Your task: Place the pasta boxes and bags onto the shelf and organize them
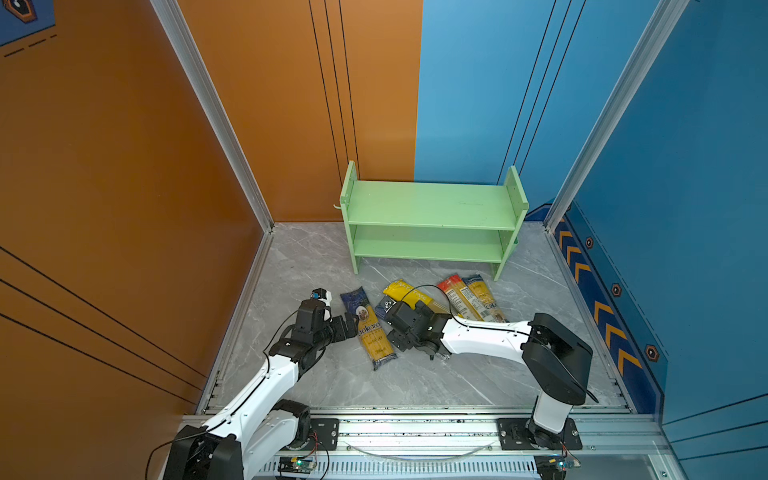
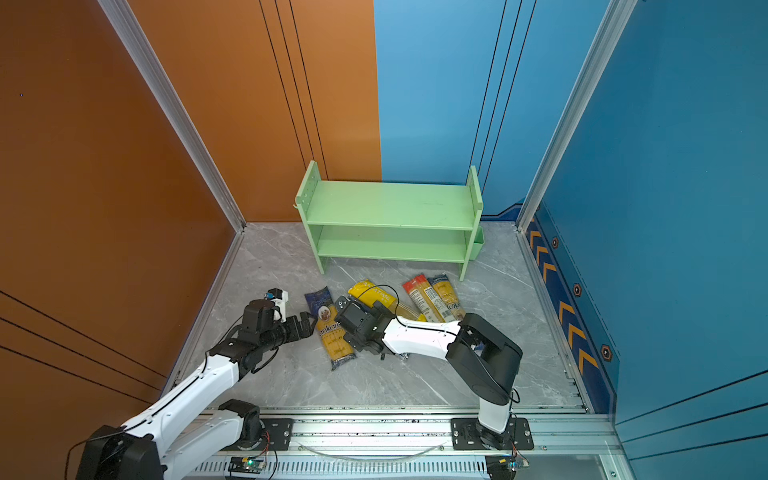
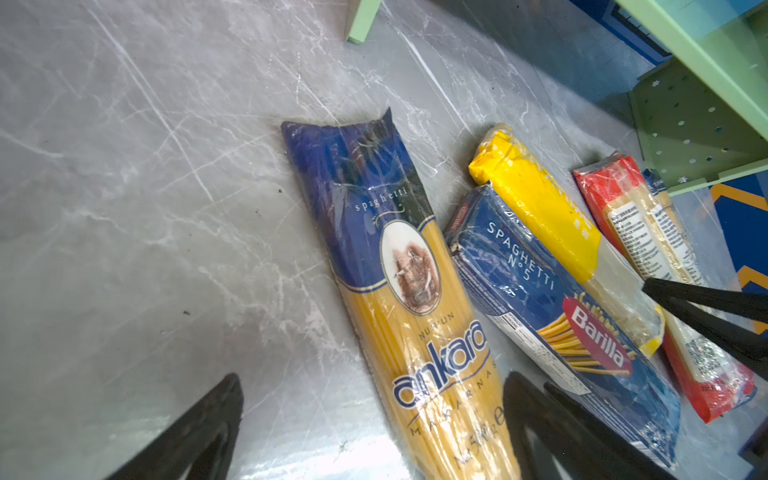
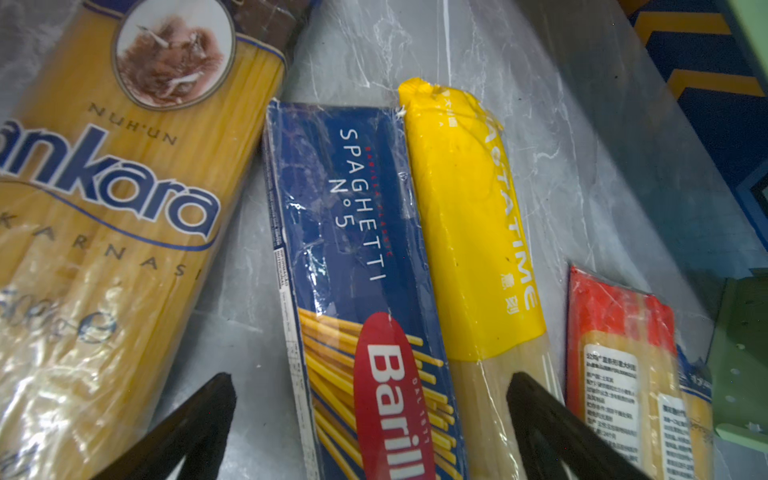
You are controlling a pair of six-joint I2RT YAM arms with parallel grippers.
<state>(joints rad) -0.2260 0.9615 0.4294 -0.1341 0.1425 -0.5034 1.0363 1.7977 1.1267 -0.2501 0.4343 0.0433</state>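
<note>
Pincers first: my left pincer (image 1: 348, 325) is standing wide, left of centre in both top views, and my right pincer (image 4: 369, 376) is gaping just as wide beside it, neither gripping anything. The green shelf (image 1: 432, 203) is standing at upper centre, against the back wall (image 1: 374, 83). Below it on the grey floor (image 1: 415, 382) five packs are lying fanned out. The Ankara pack (image 1: 368, 328) is lying leftmost, framed by my left fingers (image 3: 199, 419) in the wrist view. The Barilla box (image 4: 353, 216) and yellow Pastatime bag (image 4: 465, 216) are lying side by side between my right fingers (image 4: 552, 428). The red-ended clear pack (image 1: 459, 297) and a second blue-and-yellow pack (image 1: 482, 297) are lying together at right, near the shelf's right leg.
</note>
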